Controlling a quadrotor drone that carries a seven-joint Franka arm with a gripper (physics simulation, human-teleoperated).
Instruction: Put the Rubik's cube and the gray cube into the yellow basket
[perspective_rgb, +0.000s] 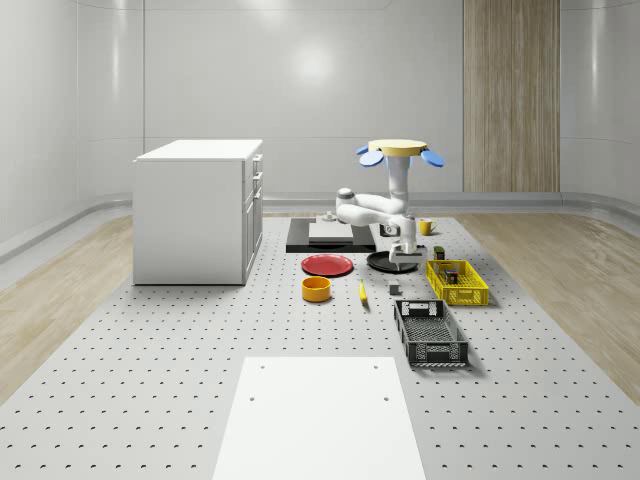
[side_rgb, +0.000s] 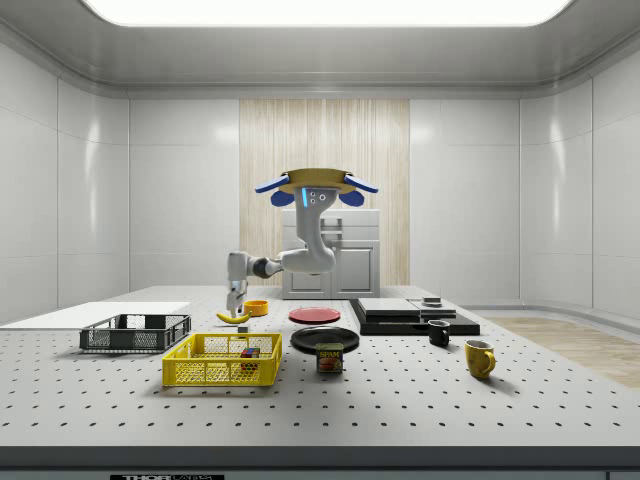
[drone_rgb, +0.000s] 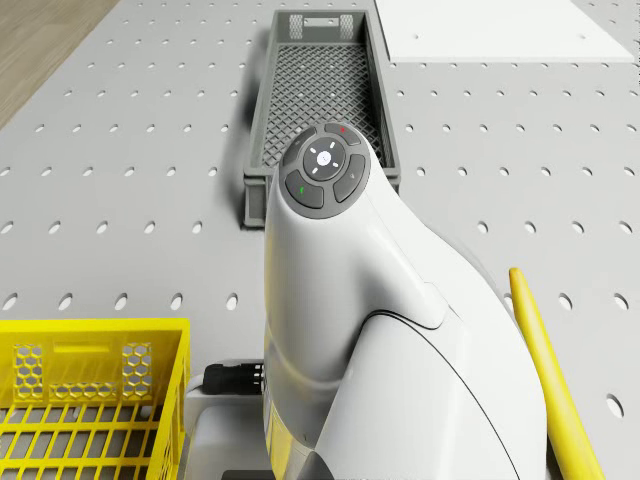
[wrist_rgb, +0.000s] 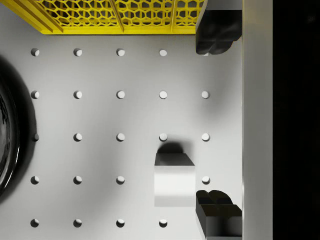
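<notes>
- Nearest the wrist camera, the two dark fingertips (wrist_rgb: 216, 32) stand wide apart with nothing between them; the gripper (wrist_rgb: 217, 130) hangs just above the table (wrist_rgb: 100, 115).
- Gray cube (wrist_rgb: 174, 181) sits on the table beside the yellow basket (wrist_rgb: 115, 15), outside it and not yet centred between the jaws.
- It looks small, rigid and flat-sided, likely light; I would pinch two opposite vertical faces near mid-height, square-on so that it cannot twist.
- Rubik's cube (perspective_rgb: 453, 268) already lies inside the yellow basket.
- Gray crate (perspective_rgb: 430, 333) lies near the basket, with a banana (perspective_rgb: 362, 292) and black plate (perspective_rgb: 385, 262) near its other side.
- Drone (perspective_rgb: 403, 151) hovers beyond the basket, over the table.
</notes>
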